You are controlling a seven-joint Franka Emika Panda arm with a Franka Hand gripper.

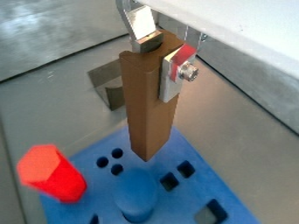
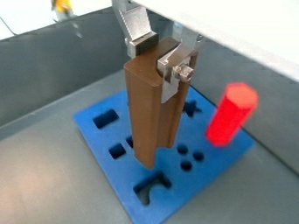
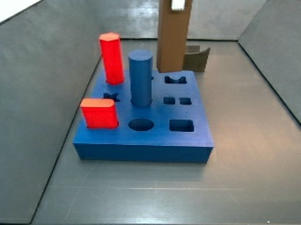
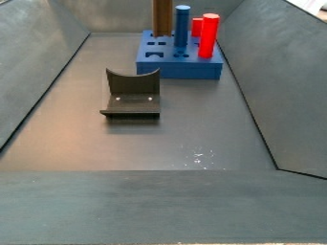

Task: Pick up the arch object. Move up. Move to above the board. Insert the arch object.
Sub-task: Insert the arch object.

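Observation:
My gripper is shut on the top of the arch object, a tall slim brown column that hangs upright from the fingers. It shows the same way in a wrist view, with the gripper round its top. Its lower end hovers just over the board, a thick bright-blue slab with several holes, close to an arch-shaped hole. In one side view the column stands over the far part of the board, in the other over the near part. Only a tip of the gripper shows there.
On the board stand a tall red peg, a blue cylinder and a short red block. The dark fixture stands on the grey floor beside the board. Grey walls enclose the floor.

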